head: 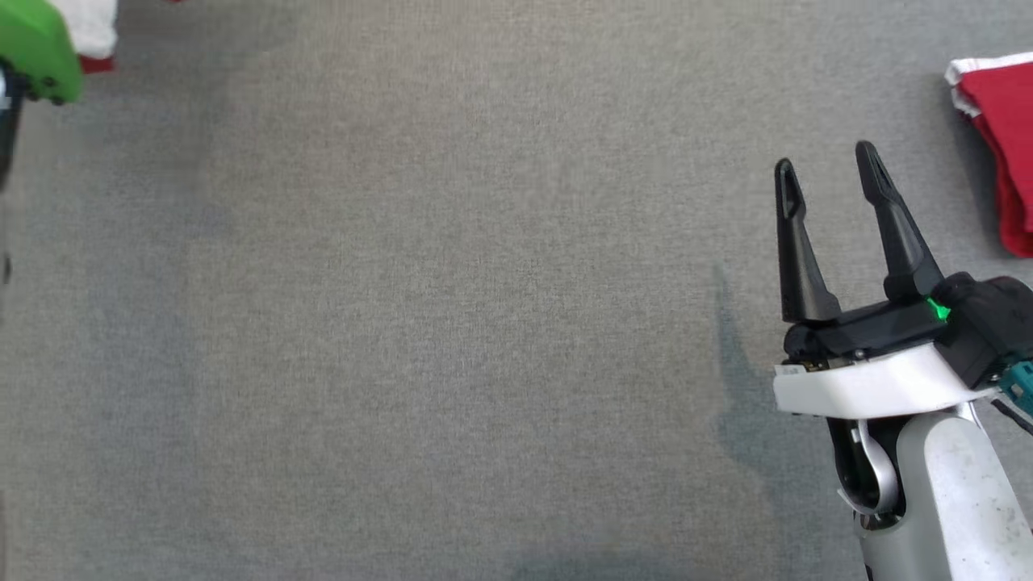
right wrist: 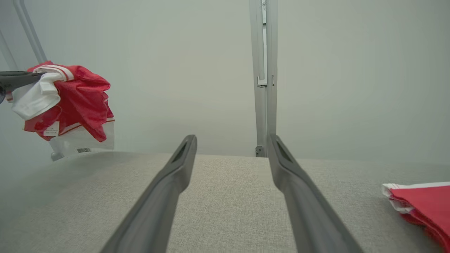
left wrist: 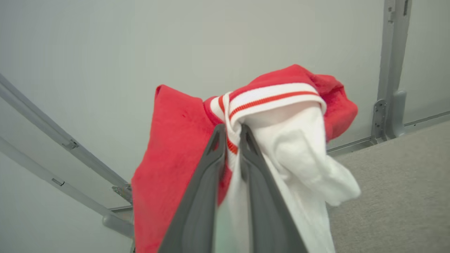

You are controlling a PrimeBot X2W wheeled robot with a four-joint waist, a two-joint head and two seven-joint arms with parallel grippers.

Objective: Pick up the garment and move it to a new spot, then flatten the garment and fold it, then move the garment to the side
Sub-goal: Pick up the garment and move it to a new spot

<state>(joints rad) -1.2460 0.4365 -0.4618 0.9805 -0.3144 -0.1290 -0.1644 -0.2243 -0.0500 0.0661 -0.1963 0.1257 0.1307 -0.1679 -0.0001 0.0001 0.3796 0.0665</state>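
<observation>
Broadly, a grey fabric-covered worktop (head: 403, 323) spreads across the head view, and pale wall panels (right wrist: 351, 70) joined by grey metal posts (right wrist: 262, 77) stand behind its far edge. The garment (left wrist: 175, 147) is red with white parts and has a white band with a red stripe. It hangs bunched in the air over the worktop's far left corner. Its lowest white fold comes close to the surface, but whether it touches cannot be told.

A second garment (head: 1001, 145), red with a white hem, lies flat at the worktop's right edge, well apart from the first.

The right gripper (head: 825, 157) hovers above the near right part of the worktop, its two dark fingers spread wide with nothing between them. It is near the second garment and not touching it.

The left gripper (left wrist: 232, 130) has its fingers pressed together on the striped band, with cloth draping down both sides of them.

A small white tag (right wrist: 52, 129) is fixed to the garment's red cloth, and a dark printed patch (right wrist: 83, 150) sits on the white fold below. The writing on both is too small to read
</observation>
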